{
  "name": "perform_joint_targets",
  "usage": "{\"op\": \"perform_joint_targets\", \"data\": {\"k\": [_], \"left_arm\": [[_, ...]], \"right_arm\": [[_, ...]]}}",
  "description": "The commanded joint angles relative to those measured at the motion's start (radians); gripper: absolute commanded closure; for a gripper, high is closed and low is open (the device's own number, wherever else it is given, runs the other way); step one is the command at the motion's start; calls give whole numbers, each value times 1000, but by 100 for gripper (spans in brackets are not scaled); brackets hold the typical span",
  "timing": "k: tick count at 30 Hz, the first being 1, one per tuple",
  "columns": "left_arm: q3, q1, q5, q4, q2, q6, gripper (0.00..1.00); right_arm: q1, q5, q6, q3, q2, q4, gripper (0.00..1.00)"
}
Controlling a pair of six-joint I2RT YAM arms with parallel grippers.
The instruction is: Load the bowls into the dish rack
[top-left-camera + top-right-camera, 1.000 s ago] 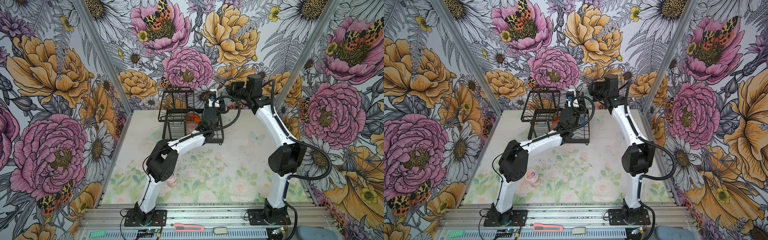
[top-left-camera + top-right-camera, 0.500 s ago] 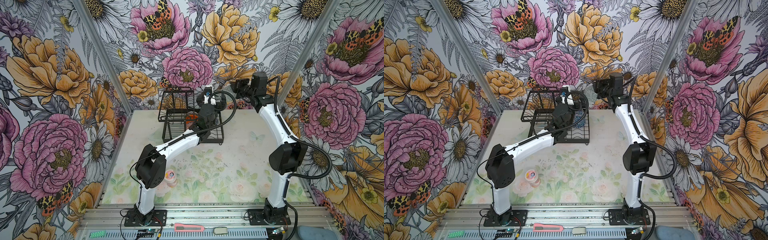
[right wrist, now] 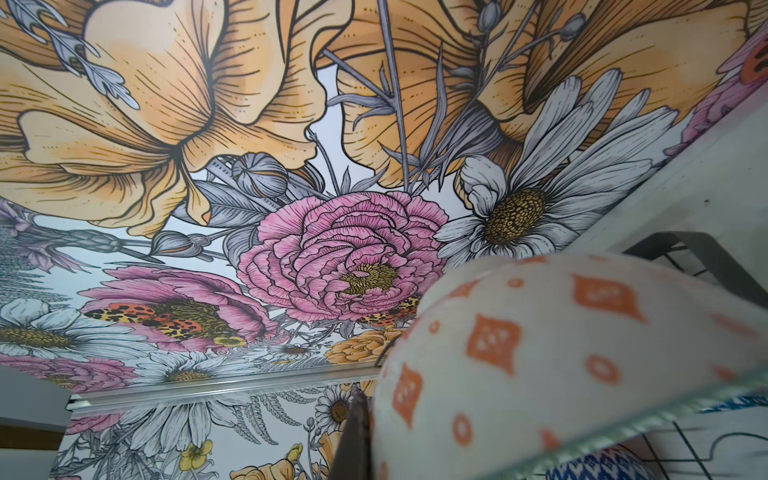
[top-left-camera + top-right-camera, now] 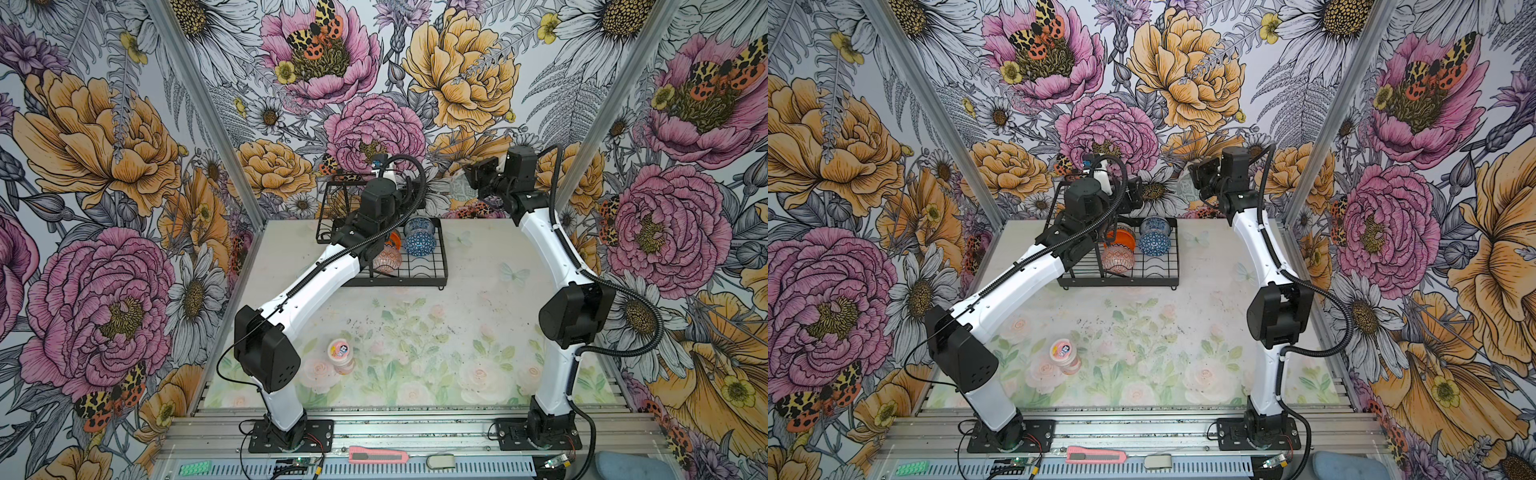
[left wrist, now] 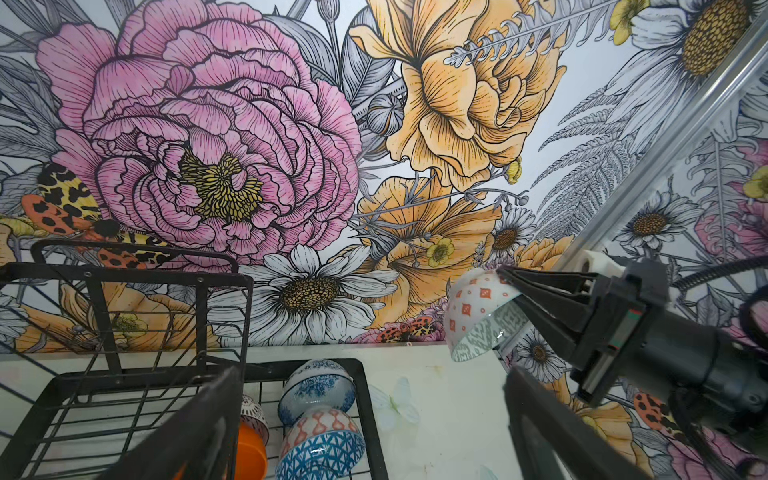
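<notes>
The bowls (image 4: 1133, 245) are nearly all in the dish rack (image 4: 1121, 281), which stands at the far side of the desk (image 4: 478, 266): the plain orange bowl (image 4: 1121, 241), the orange geometric bowl (image 4: 1118, 261), the dark blue bowl (image 4: 1154, 245) and the white-blue floral bowl (image 4: 1154, 226) sit close together on its low grid part. The grey-green bowl (image 5: 478, 320) hangs tilted in the air to the right of the rack, near the back wall, its rim pinched by the right end effector (image 5: 510, 286). The left end effector (image 5: 374, 376) is over the rack, its jaws wide apart and holding nothing.
</notes>
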Motion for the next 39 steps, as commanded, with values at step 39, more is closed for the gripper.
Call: {"op": "perform_joint_targets", "data": {"k": [39], "left_arm": [[-188, 139, 334, -169, -154, -189, 1]], "right_arm": [[296, 283, -137, -830, -157, 768, 100]]}}
